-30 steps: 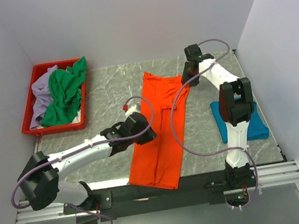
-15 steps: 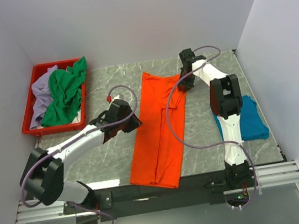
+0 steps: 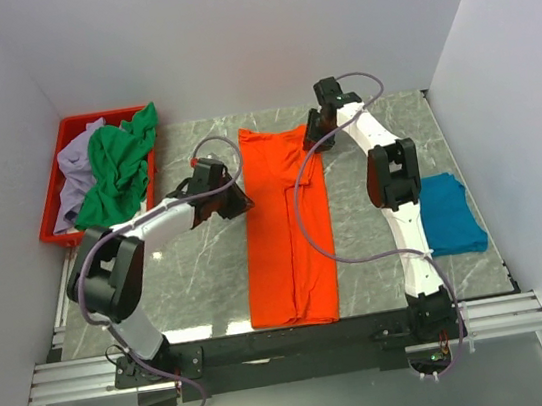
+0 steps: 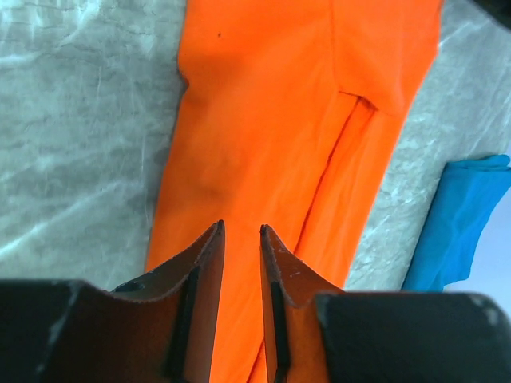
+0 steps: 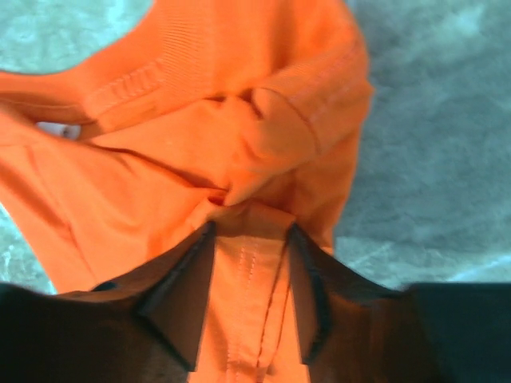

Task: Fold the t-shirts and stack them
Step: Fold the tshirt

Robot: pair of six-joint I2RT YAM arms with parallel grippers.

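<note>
The bright orange t-shirt (image 3: 288,251) lies folded into a long strip down the middle of the table. My right gripper (image 3: 313,139) is part open at its far right corner by the collar; bunched orange cloth (image 5: 200,144) fills the space between the fingers (image 5: 249,227). My left gripper (image 3: 239,202) hovers at the strip's left edge, its jaws a narrow slit apart with nothing between them (image 4: 241,230) and orange cloth (image 4: 255,120) below. The teal t-shirt (image 3: 452,216) lies folded at the right. The green t-shirt (image 3: 121,174) and the lavender t-shirt (image 3: 74,180) lie crumpled in the tray.
The red plastic tray (image 3: 53,234) stands at the far left against the wall. White walls close in the table on the left, back and right. Light purple cables loop from both arms over the orange shirt. The teal shirt also shows in the left wrist view (image 4: 459,215).
My right gripper has pulled the collar end left and back, swinging the orange strip from slanted to straight. My left gripper has moved off the shirt to its left edge and farther back.
</note>
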